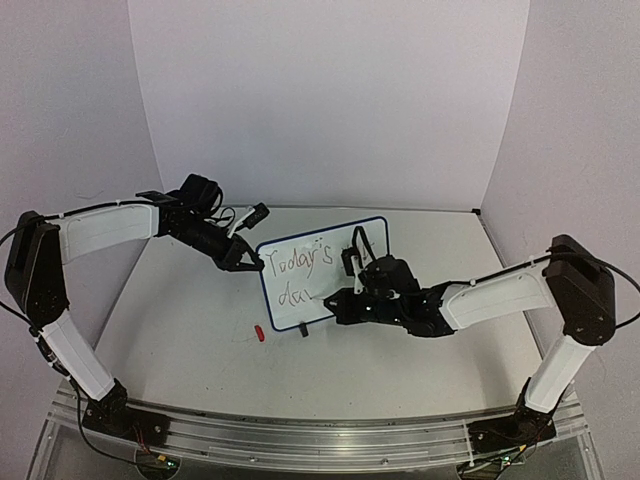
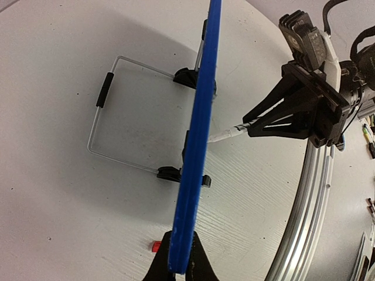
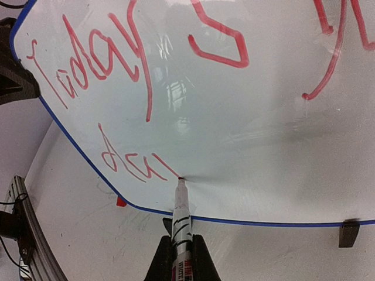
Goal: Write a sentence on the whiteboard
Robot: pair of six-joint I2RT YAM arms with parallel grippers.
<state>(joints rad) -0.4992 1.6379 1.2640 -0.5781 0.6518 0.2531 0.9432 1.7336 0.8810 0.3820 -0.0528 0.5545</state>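
The whiteboard [image 1: 322,270] stands tilted at the table's middle, blue-framed, with red writing: "Today's" on top and "da" plus a started stroke below [image 1: 296,296]. My left gripper [image 1: 250,262] is shut on the board's left edge; the left wrist view shows the blue edge [image 2: 199,134] pinched between its fingers [image 2: 158,266]. My right gripper [image 1: 340,300] is shut on a white marker [image 3: 183,225]. The marker's red tip [image 3: 180,179] touches the board [image 3: 246,117] at the end of the lower line [image 3: 132,161].
A red marker cap [image 1: 258,333] lies on the table in front of the board's lower left corner; it also shows in the right wrist view [image 3: 120,202]. The board's wire stand [image 2: 105,111] and black feet [image 2: 167,173] rest on the table behind it. An aluminium rail [image 1: 300,440] runs along the near edge.
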